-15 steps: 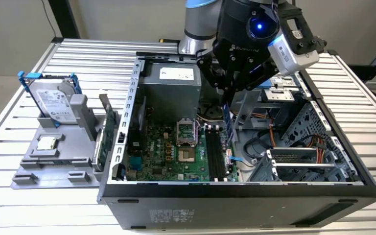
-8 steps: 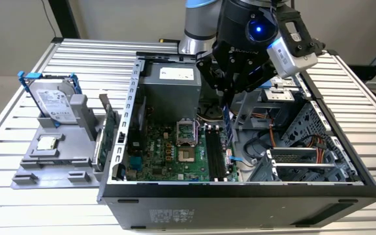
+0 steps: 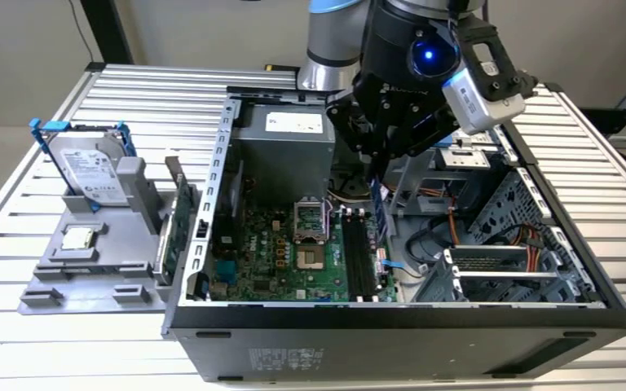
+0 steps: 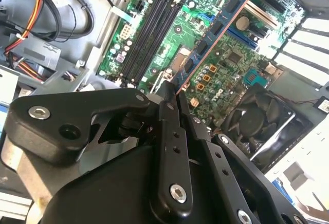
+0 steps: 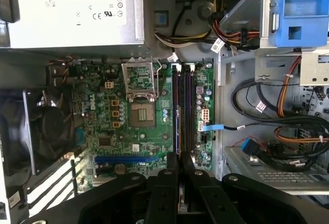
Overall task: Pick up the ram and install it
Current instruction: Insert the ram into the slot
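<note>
Here the ram [image 4: 218, 29] is clamped edge-on between the closed fingers of the gripper [image 4: 172, 98], held above the motherboard [image 4: 226, 64], near its black slots [image 5: 184, 113]; beyond the motherboard the power supply [image 5: 72, 11] is seen.

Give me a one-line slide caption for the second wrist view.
Hand shut on the ram, holding it above the motherboard near the empty black memory slots.
</note>
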`<state>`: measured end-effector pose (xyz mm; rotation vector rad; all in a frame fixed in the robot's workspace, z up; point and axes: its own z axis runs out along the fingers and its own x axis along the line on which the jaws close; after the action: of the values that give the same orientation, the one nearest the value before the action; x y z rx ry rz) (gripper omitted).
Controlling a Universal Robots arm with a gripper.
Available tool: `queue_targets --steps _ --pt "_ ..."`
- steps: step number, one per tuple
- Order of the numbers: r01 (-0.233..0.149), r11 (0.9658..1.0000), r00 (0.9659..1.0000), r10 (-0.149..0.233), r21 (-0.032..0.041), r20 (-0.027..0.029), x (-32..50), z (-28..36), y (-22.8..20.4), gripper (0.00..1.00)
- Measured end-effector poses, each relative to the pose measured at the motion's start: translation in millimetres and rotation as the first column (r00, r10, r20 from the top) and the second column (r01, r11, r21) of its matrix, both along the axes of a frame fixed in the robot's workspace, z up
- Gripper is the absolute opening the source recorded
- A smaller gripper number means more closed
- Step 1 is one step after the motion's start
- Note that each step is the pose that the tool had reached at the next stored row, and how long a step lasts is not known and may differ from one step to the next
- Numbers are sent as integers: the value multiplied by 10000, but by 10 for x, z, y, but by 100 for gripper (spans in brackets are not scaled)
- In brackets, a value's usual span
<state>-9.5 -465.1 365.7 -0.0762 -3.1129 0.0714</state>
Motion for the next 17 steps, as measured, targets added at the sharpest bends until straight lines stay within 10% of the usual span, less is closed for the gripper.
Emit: queue_targets --steps 9,11,14,17 --pt "-5 10000 10000 5 0 8 18 -156 2 0" --pt "-22 9999 10000 21 121 83 28 -160 3 0" --pt "-44 9986 9997 32 528 229 42 -160 3 0" --pt "-46 9982 9997 31 593 261 45 -201 3 0"
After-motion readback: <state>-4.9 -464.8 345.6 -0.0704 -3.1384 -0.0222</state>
